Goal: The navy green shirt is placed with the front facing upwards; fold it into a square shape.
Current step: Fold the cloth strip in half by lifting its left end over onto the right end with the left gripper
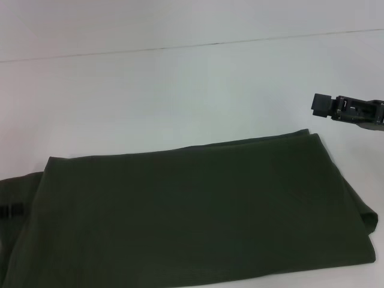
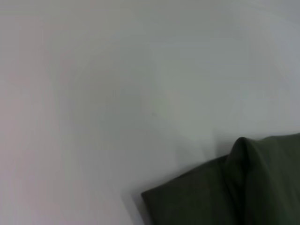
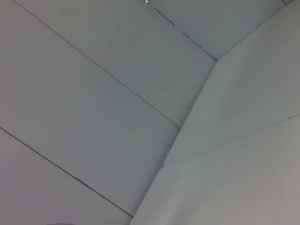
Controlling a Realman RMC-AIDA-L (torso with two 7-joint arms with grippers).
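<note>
We see the navy green shirt [image 1: 198, 216], a large dark olive-green cotton T-shirt, lying folded into a broad band on the plain white table [image 1: 180, 90]. In the head view it fills the lower half, running from about 9 o'clock to 4 o'clock, with its far edge slanting up toward 2 o'clock. Only plain dark fabric faces up; we make out no lettering. At its 3 o'clock end the layers form a rounded fold, and at 9 o'clock a further piece of the cloth reaches the picture's edge, where the small dark tip of the left gripper shows over it.

The right gripper [image 1: 320, 105], a black blocky pincer, hovers over bare table at 2 o'clock, just beyond the shirt's far corner and apart from the cloth. It holds nothing that we can see, but whether its fingers are spread or closed we cannot tell.

The left wrist view shows a folded corner of the shirt [image 2: 243, 187] on the table [image 2: 117, 93]; of the left gripper itself only the tip is visible, in the head view.

The right wrist view shows only pale panelled surfaces.
</note>
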